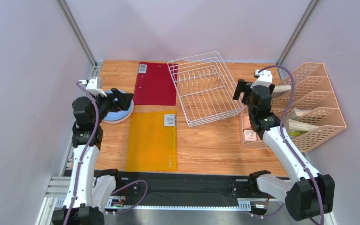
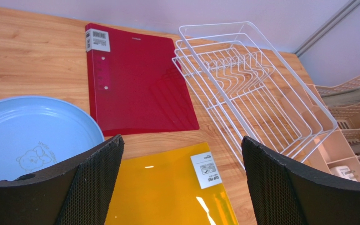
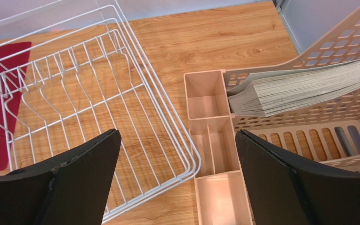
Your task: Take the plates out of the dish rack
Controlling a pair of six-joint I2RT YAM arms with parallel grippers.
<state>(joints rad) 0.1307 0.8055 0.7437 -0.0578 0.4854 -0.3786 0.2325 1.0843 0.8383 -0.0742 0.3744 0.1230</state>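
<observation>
The white wire dish rack (image 1: 217,118) stands at the back centre with no plates in it; it also shows in the left wrist view (image 2: 257,101) and the right wrist view (image 3: 160,96). A light blue plate (image 1: 115,116) lies on top of a pale pinkish plate at the left, also seen in the left wrist view (image 2: 27,136). No other plates show. My left gripper (image 1: 123,102) is open and empty, above the plate's right edge (image 2: 182,140). My right gripper (image 1: 242,91) is open and empty, above the rack's right side (image 3: 177,133).
A red folder (image 1: 155,84) lies left of the rack and a yellow folder (image 1: 152,140) lies in front of it. A peach lattice file organiser (image 1: 315,108) holding papers stands at the right, with a small peach divided tray (image 3: 214,154) against the rack's corner.
</observation>
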